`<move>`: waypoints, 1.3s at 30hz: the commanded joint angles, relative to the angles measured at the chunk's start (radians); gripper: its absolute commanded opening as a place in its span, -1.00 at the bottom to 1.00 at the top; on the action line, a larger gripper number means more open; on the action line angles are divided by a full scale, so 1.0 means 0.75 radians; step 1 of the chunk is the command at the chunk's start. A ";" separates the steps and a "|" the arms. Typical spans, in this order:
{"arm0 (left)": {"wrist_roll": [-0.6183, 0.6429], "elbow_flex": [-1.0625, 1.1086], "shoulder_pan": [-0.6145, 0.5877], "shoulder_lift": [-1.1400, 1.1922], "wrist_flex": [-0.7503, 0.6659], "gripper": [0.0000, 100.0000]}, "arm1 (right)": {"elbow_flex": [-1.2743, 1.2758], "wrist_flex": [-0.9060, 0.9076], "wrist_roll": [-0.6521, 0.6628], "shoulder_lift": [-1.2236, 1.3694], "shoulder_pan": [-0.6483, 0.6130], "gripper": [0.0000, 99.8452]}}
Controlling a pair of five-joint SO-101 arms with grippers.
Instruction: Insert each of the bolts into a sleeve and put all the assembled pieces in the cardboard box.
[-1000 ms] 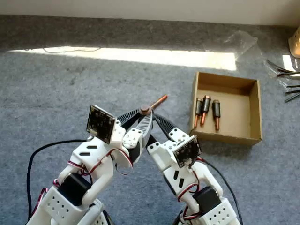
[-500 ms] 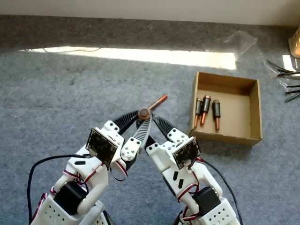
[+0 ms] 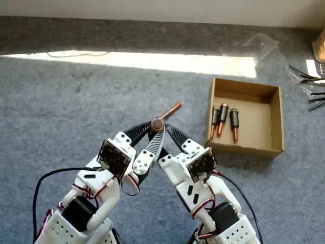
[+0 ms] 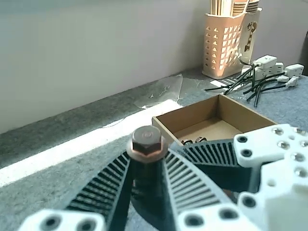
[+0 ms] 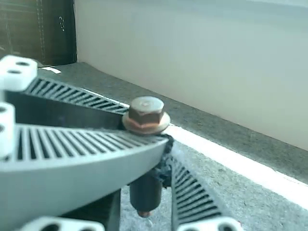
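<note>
A bolt with a hexagonal head (image 3: 157,123) stands upright in a dark sleeve (image 4: 144,174) above the carpet, in front of both arms. My left gripper (image 3: 154,128) is shut on this bolt-and-sleeve piece from one side, and my right gripper (image 3: 161,127) is shut on it from the other. In the right wrist view the sleeve (image 5: 146,191) hangs below the bolt head (image 5: 146,114), with a copper tip showing at its lower end. Another copper bolt (image 3: 172,109) lies on the carpet just beyond. The cardboard box (image 3: 244,149) at the right holds three assembled pieces (image 3: 223,118).
Grey carpet covers the table, with a sunlit strip (image 3: 152,61) across the far side. A clear plastic bag (image 3: 261,43) lies beyond the box. Black cables (image 3: 310,76) lie at the right edge. A beige basket (image 4: 231,38) stands by the wall.
The left arm's wrist has drawn back and down toward the near edge. The bolt head has stayed at the same spot between both grippers. The right arm has not moved.
</note>
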 commanded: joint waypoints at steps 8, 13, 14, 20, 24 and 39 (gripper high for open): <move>-0.012 -0.013 -0.040 -0.034 -0.035 -0.98 | 0.193 -0.003 -0.008 -0.009 0.024 -0.99; -0.012 -0.011 -0.114 -0.034 -0.033 -0.82 | 0.193 -0.003 -0.008 -0.009 0.024 -0.99; -0.012 -0.011 -0.111 -0.034 -0.033 -0.75 | 0.193 -0.003 -0.008 -0.009 0.024 -0.99; -0.012 0.038 -0.109 -0.036 -0.033 -0.53 | 0.193 -0.003 -0.008 -0.009 0.024 -0.99; -0.012 0.038 -0.109 -0.036 -0.031 -0.46 | 0.193 -0.003 -0.008 -0.009 0.024 -0.99; -0.014 -0.024 -0.032 -0.048 0.014 -0.46 | 0.193 -0.003 -0.006 -0.009 0.024 -0.99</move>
